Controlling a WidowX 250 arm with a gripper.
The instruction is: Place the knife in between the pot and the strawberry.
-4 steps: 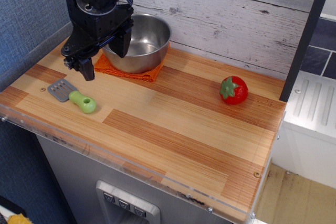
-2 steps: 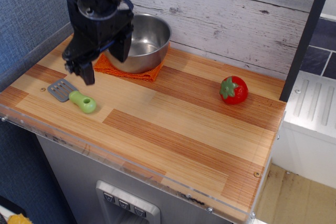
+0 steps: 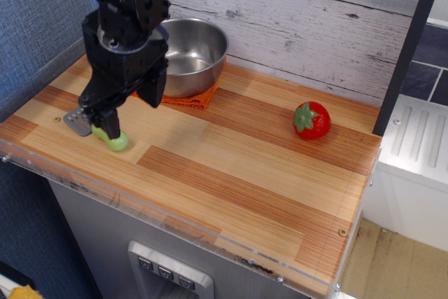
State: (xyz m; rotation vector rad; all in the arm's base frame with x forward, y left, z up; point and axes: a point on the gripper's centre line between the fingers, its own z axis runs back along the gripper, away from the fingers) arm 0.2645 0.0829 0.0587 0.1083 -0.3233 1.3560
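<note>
The knife (image 3: 112, 140) lies at the front left of the wooden counter (image 3: 245, 166), its lime-green handle pointing right and its grey slotted blade partly hidden behind my gripper. My gripper (image 3: 129, 113) hangs open just above the knife, with one finger (image 3: 105, 122) right over the handle and the other finger nearer the pot. It holds nothing. The steel pot (image 3: 196, 50) stands at the back left. The red strawberry (image 3: 312, 120) with a green cap lies at the right, well apart from the pot.
An orange cloth (image 3: 194, 99) lies under the pot. A grey plank wall (image 3: 315, 26) runs along the back. A blue wall borders the left. A clear plastic strip edges the counter's front. A white appliance (image 3: 416, 145) stands past the right edge.
My gripper has moved forward from beside the pot and come down over the knife, now covering part of its blade. The knife, pot and strawberry have not moved.
</note>
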